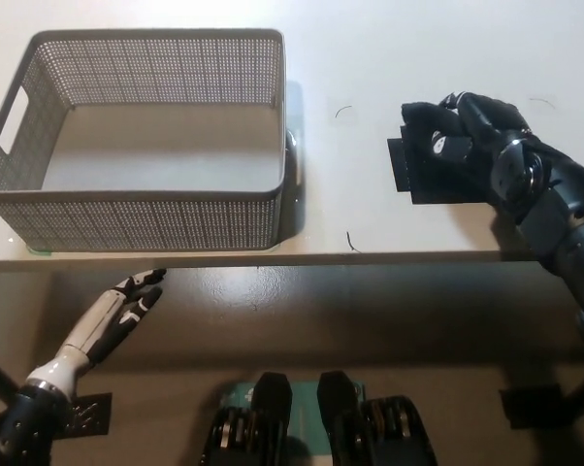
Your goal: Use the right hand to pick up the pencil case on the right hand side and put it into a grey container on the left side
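- Your black right hand (467,131) sits over the dark pencil case (430,170) on the desk (370,58), right side; fingers curled on its top edge — whether it is truly held, you cannot tell
- Seat the grip before lifting; get fingers under the far edge
- The grey container (142,209) stands empty, well apart to the left — clear its near wall
- Your white left hand (117,311) rests below the desk edge, fingers loosely apart

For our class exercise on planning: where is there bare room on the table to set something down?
Free: the table strip between the grey container and the pencil case, and the container's bare floor. Crowded: the right side, where the right hand rests on the case.
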